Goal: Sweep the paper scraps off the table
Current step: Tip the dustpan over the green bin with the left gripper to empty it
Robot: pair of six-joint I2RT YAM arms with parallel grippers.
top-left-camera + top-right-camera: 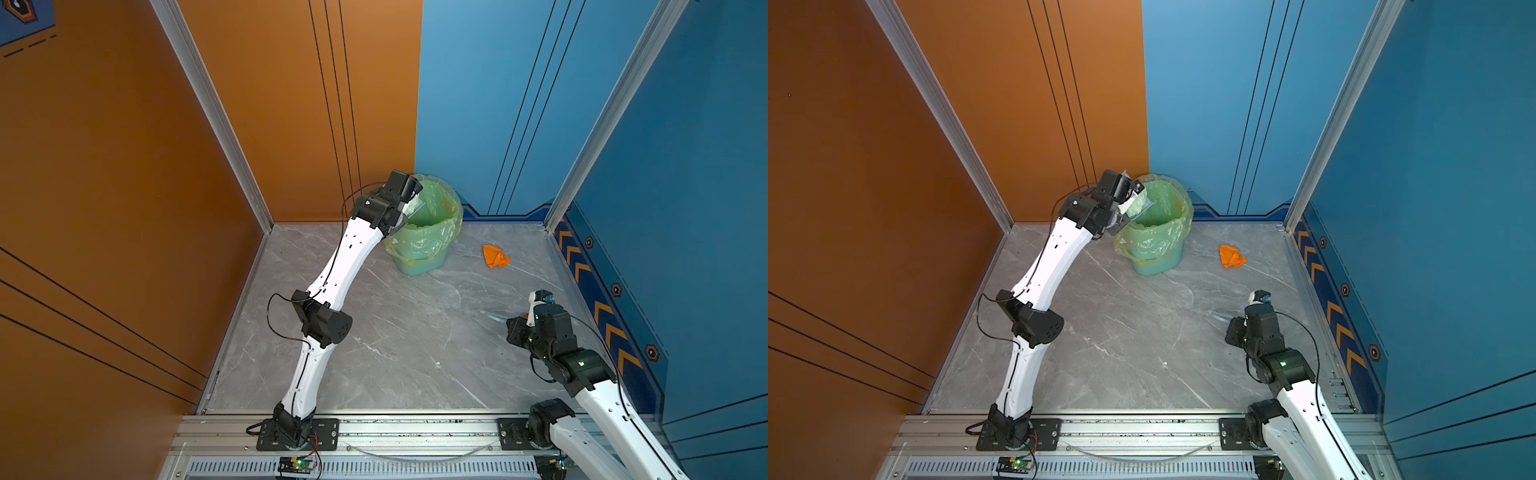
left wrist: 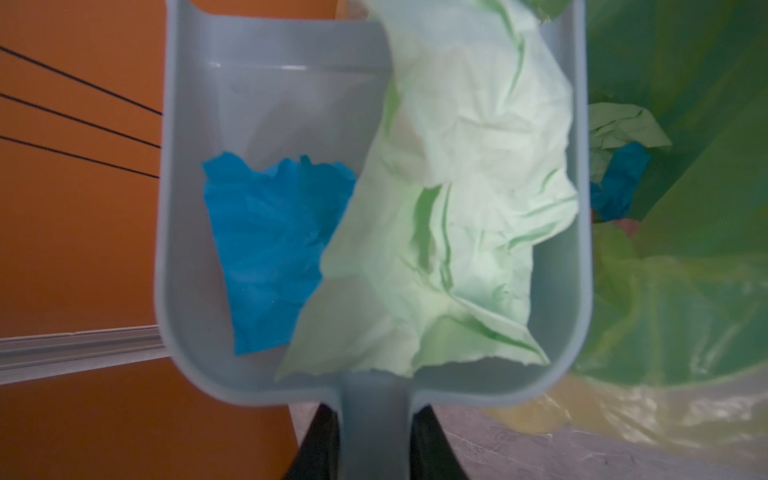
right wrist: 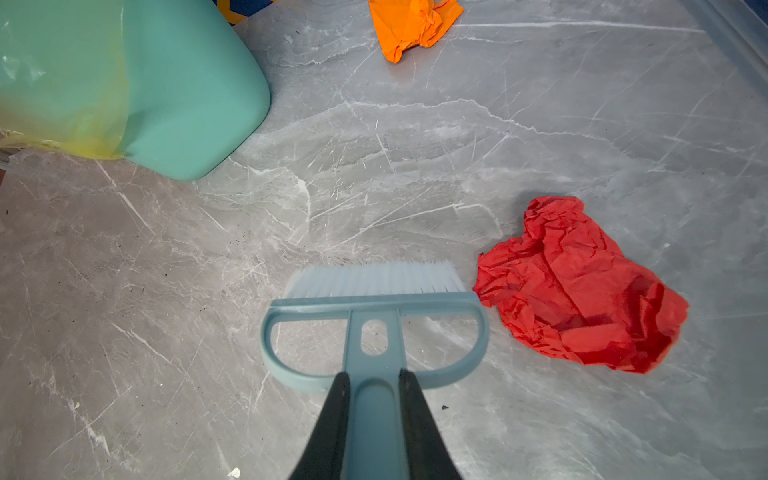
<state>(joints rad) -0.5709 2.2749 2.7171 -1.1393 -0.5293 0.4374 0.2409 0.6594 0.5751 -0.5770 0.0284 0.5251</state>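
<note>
Load in transit: I am reading the left gripper [image 2: 376, 415] as clamping together on the handle of the grey dustpan [image 2: 270, 104], which it is holding up at the rim of the green bin [image 1: 419, 259]. A bright blue scrap [image 2: 270, 249] and a pale green scrap [image 2: 449, 228] are lying in the pan, not yet tipped out. Already binned: I am making out a green wad [image 2: 623, 129] and a blue wad [image 2: 619, 183] inside the liner [image 2: 685, 291], with a reddish patch beside them too blurred to name. Outstanding on the table [image 1: 395, 353]: the orange scrap [image 1: 495, 257] is lying apart from the bin, toward the right wall, and the red scrap [image 3: 582, 286] is sitting just beside the bristles of the brush [image 3: 374, 282], whose handle the right gripper [image 3: 374, 399] is pinching shut. I am judging the job past halfway, with one pan to empty and two scraps to sweep. In both top views I am finding no red scrap, the right wrist probably covering it, and I am seeing nothing of the bin's bottom.
</note>
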